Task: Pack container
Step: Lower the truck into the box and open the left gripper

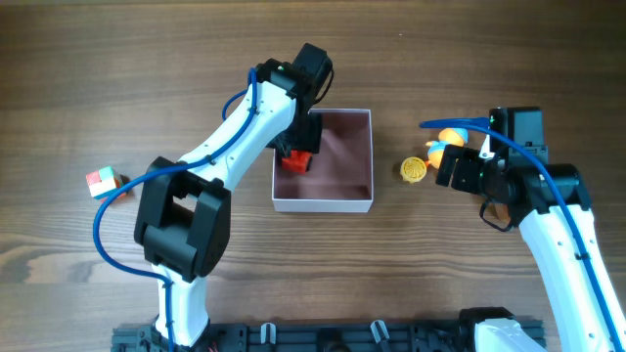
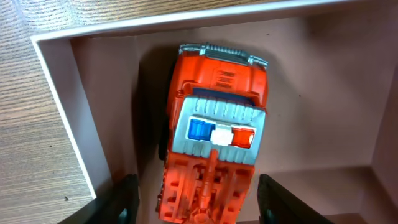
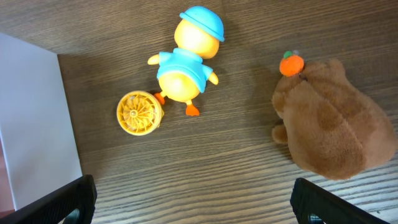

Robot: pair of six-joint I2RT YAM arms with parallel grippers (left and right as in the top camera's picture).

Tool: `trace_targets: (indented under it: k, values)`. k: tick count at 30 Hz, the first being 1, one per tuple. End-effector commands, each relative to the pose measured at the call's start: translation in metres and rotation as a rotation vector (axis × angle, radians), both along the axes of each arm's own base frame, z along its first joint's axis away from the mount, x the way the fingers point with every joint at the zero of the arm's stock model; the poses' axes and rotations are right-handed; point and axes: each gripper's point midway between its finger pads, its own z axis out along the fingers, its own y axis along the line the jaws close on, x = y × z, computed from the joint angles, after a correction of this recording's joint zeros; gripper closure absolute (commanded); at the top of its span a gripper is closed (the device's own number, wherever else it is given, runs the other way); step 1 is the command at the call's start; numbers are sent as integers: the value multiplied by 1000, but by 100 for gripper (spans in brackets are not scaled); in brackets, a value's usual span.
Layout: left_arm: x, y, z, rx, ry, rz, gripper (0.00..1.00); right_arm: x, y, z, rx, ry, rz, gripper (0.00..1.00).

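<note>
Container (image 1: pixel 323 202) mid-surface, red fire truck (image 2: pixel 214 143) down inside by a side wall; left fingers (image 2: pixel 121 202) spread either side of it, wrist pointing straight down, so best lift vertically, clear of the walls; right fingers (image 3: pixel 68 199) wide apart, hovering above duck (image 3: pixel 185 59).

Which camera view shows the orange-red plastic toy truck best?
Left wrist view: the orange-red plastic toy truck fills it, roof lights visible. Overhead shows only its red edge beside the left arm; right wrist shows nothing.
</note>
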Motion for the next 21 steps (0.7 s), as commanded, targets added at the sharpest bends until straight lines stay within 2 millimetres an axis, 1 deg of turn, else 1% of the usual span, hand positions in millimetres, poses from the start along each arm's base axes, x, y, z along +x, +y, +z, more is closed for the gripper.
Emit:
trace_targets:
  k: [1, 4, 7, 9, 10, 13, 14, 15, 18, 21]
  values:
    - [3, -1, 3, -4, -10, 5, 43, 5, -3, 7, -10, -17, -24, 0]
    - [-2, -7, 7, -9, -7, -13, 51, 5, -3, 7, -9, -17, -25, 0]
    - [-8, -20, 20, -16, -43, -58, 49, 5, -3, 7, -10, -18, -24, 0]
    - [-13, -34, 30, -29, -74, -114, 49, 5, -3, 7, -10, -18, -25, 0]
    - [-17, -44, 33, -39, -89, -145, 49, 5, -3, 7, -9, -18, -25, 0]
    - [-30, -68, 34, -43, -100, -284, 59, 5, -3, 7, -9, -18, -25, 0]
    - [-36, -79, 33, -45, -108, -333, 65, 5, -3, 7, -9, -18, -25, 0]
    - [-37, -84, 33, -48, -115, -346, 66, 5, -3, 7, -10, -18, -24, 0]
    - [-34, -94, 32, -65, -140, -359, 68, 4, -2, 6, -7, -13, -23, 0]
    - [-23, -92, 23, -67, -146, -339, 72, 2, -3, 5, -7, -5, -23, 0]
